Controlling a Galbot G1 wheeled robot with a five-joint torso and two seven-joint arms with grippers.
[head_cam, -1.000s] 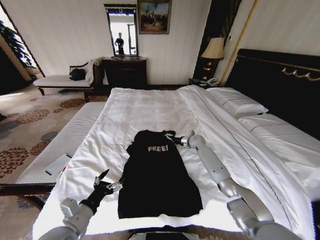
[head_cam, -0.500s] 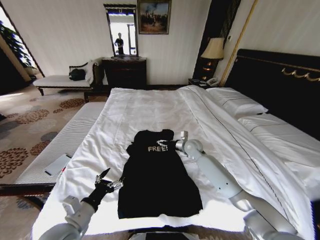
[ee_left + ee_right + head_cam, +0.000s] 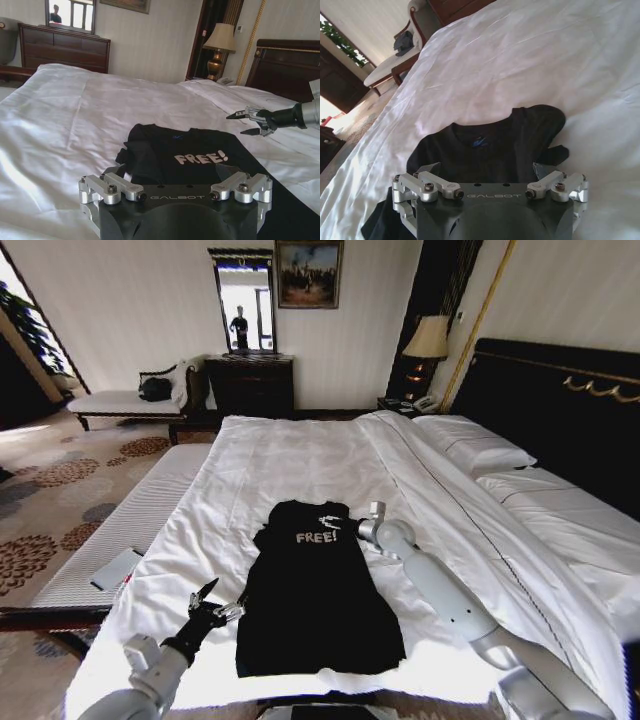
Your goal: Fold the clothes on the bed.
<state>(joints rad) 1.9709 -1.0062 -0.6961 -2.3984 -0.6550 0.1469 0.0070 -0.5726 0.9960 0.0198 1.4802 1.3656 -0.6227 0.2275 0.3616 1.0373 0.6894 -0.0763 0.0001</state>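
Where the white duvet of the bed (image 3: 300, 455) runs smooth toward its foot edge, the black T-shirt (image 3: 315, 595) lies flat, soft fabric spread long, collar toward the dresser, sleeves tucked in and white "FREE!" lettering showing. The right gripper (image 3: 329, 525) hovers above the shirt's collar corner, its slim metal fingers spread apart and holding nothing. The left gripper (image 3: 220, 602) sits low by the shirt's left hem, near the foot edge, prongs parted and empty.
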